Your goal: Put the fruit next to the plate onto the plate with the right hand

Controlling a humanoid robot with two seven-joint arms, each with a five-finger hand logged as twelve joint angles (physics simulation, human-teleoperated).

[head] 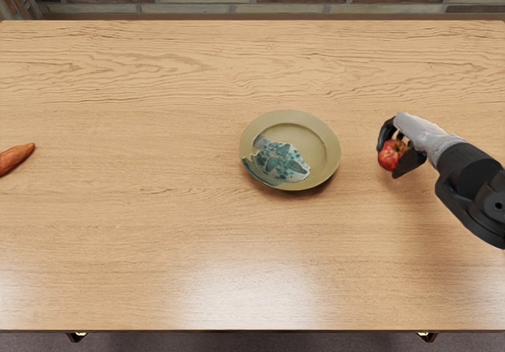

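Spanning nearly the whole view, the wooden worktop (158,234) carries only a few things, and a brick wall runs along its far edge. Only the right arm (473,186) shows, coming in from the right edge in a dark sleeve; the left one is out of sight.

Near the middle sits the plate (332,143), an olive-rimmed dish with a blue-green pattern across its base, and nothing lies on it. To its right, apart from the rim, the right hand (402,143) is curled around a red apple (388,157), with dark fingers over the top and the thumb below. Whether the apple is already off the wood or resting on it I cannot tell.

So the grasp looks made, and I judge the task roughly half done. What is left is carrying the apple leftward over the rim, setting it down and letting go.

Far off at the left edge lies a reddish-orange vegetable (14,159), perhaps a sweet potato, well away from the plate.
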